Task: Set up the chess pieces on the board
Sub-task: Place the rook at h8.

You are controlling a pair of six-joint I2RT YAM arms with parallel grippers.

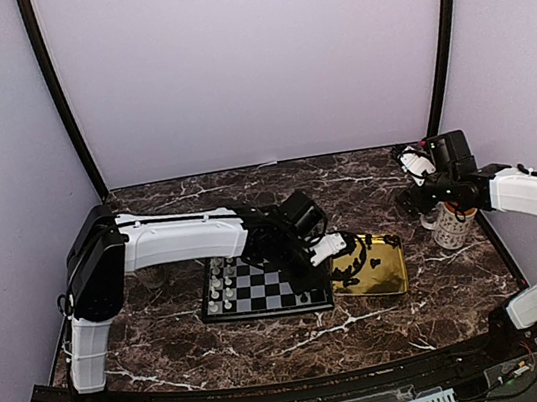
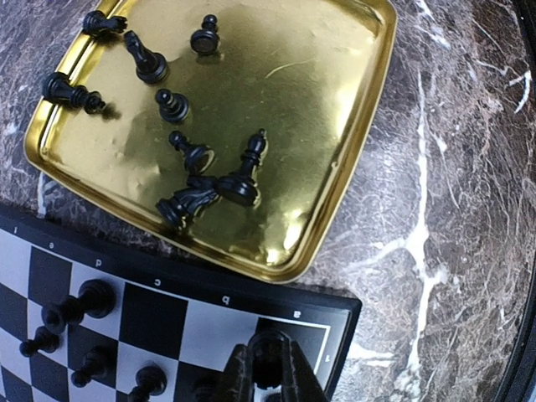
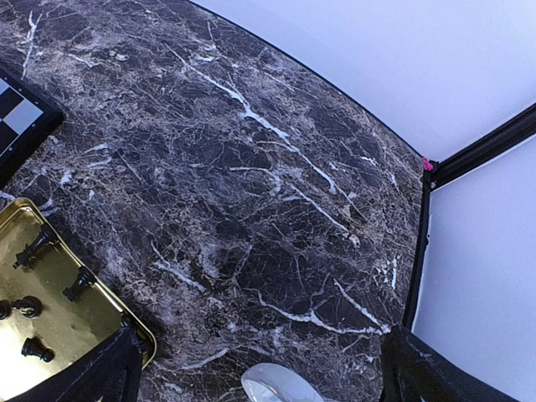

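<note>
Shiny gold metal-look tray (image 2: 335, 84), glossy blk chess pieces (image 2: 243, 180), polished marble-look table (image 2: 452, 209)

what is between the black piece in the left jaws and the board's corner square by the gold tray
Nothing visible. The left gripper holds a black piece right over that corner of the board; the nearest other pieces stand on squares to its side, and the gold tray lies beyond the rim.

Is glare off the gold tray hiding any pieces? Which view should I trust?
Left wrist: the gold tray shines, yet its black pieces stand out crisply, each doubled by a reflection. Top external: the tray is small and its pieces merge into dark blobs. Right wrist: only part of the tray shows. Trust the left wrist.
</note>
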